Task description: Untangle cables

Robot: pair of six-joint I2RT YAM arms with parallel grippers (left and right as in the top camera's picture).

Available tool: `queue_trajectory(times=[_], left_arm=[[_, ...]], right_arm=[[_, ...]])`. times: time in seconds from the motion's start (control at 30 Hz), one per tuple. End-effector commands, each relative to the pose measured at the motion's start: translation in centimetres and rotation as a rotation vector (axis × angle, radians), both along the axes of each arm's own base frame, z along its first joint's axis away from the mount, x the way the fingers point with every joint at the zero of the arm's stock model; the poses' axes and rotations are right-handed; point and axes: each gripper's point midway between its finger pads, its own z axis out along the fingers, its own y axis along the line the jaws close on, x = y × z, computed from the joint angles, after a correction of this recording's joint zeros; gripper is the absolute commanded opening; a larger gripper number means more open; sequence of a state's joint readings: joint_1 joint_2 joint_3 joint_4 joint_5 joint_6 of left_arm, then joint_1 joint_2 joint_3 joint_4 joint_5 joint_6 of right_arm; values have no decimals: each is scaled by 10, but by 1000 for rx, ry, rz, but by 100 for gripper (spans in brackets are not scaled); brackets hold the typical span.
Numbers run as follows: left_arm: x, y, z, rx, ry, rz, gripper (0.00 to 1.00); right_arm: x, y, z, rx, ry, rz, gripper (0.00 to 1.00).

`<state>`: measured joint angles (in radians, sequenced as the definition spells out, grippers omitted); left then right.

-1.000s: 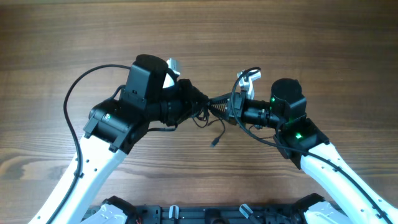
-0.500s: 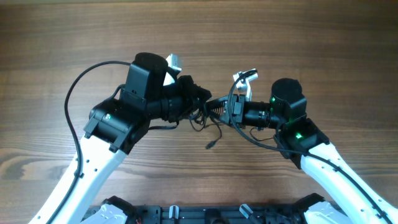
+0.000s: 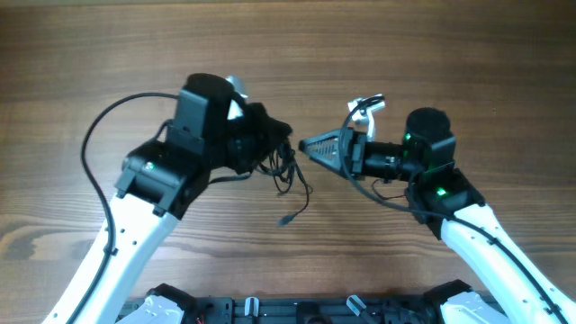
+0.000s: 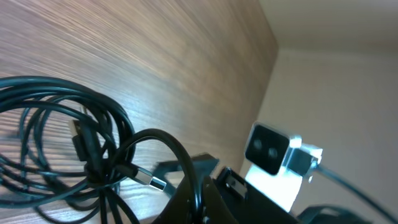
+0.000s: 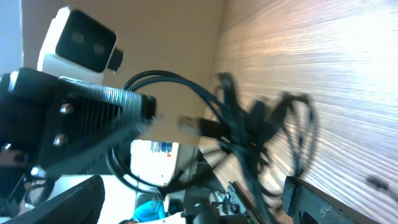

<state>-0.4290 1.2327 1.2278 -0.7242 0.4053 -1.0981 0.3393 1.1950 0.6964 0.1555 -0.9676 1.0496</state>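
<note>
Closest to the arm bases, a loose cable end (image 3: 284, 219) hangs above the desk (image 3: 450, 54), on the base side of my left jaws and a little toward the right jaws. It runs up into the cables (image 3: 286, 169), a dark knot of loops hanging straight off the tip of the left jaws, in the gap between the two sets of jaws.

My left jaws are clamped on that bundle. From the right wrist I see their ribbed finger (image 5: 99, 109) closing to a point, with a strand leaving from that very spot. Just past that tip the loops bunch together, and a silvery plug (image 5: 194, 124) sticks out toward the left jaws. From the left wrist the coils spread just ahead of the left jaws above the wood, and a metal-tipped connector (image 4: 152, 182) points across at the dark tip of the right jaws.

My right jaws stand parted. Their fingers (image 5: 311, 202) sit at the two lower corners of the right wrist view with nothing between them. The cables are just ahead of them, not touching. From overhead the right jaws point at the bundle across a small gap.

Beyond the jaws, the two cameras face each other: the right wrist camera (image 4: 273, 152) behind the right jaws, and the left wrist camera (image 5: 81, 37) behind the left jaws.
</note>
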Motion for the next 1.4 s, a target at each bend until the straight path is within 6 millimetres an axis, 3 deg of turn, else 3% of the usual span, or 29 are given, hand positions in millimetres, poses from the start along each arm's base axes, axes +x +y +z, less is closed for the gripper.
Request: queue_trajectory(times=[0.0, 0.07, 0.23, 0.37, 0.63, 0.77, 0.87, 1.0, 1.1, 1.2, 1.37], left_arm=[[9, 17, -2, -16, 51, 104, 4], [9, 18, -2, -23, 60, 117, 4], [12, 22, -4, -68, 130, 221, 4], [19, 36, -10, -24, 132, 317, 9], [-1, 87, -71, 274, 312, 503, 4], [-3, 92, -100, 363, 401, 513, 9], [-3, 83, -122, 414, 456, 447, 13], [-6, 63, -149, 465, 507, 335, 27], [1, 45, -157, 506, 423, 192, 51], [10, 39, -152, 528, 329, 90, 64], [26, 58, -126, 522, 244, 89, 69]], right_arm=[[-5, -3, -1, -21, -56, 49, 93], [-10, -3, -9, -48, -52, 65, 94], [-29, 13, -7, -56, -186, 180, 94], [-30, 21, -13, -95, -203, 162, 94], [-21, 16, -27, -156, -162, 96, 94], [-23, 15, -30, -164, -143, 99, 94], [-22, 14, -34, -177, -128, 91, 94], [-20, 11, -41, -207, -102, 67, 94], [-20, 9, -45, -221, -90, 56, 95], [-19, 7, -49, -240, -74, 45, 95], [-18, 4, -56, -267, -53, 26, 96]])
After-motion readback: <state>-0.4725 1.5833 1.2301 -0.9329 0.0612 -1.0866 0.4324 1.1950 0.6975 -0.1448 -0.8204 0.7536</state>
